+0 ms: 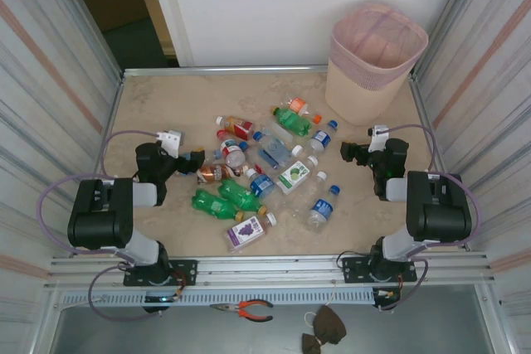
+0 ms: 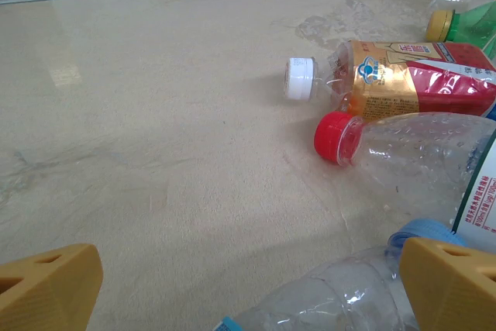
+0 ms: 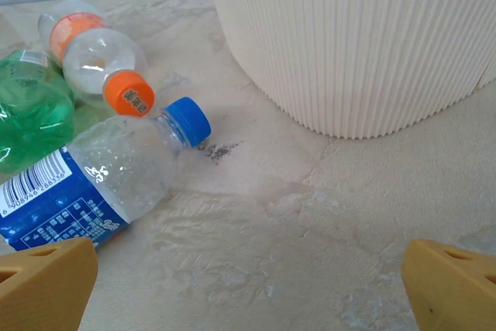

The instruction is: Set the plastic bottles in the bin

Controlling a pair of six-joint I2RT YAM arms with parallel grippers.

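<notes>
The pale marbled counter [image 1: 166, 105] under me is boxed in by ribbed metal walls [image 1: 50, 80] on both sides and a white wall beyond. The tall pinkish bin [image 1: 375, 60] stands in the far corner, just ahead of my right claw [image 1: 348, 153]. The plastic bottles [image 1: 265, 172] lie flat between my claws, a blue-capped bottle [image 3: 101, 184] left of the right one, a red-capped bottle [image 2: 403, 160] ahead-right of my left claw [image 1: 193, 157]. Both claws hang spread wide with nothing in them, and red-handled pliers [image 1: 247, 310] lie well behind them on the near ledge.
</notes>
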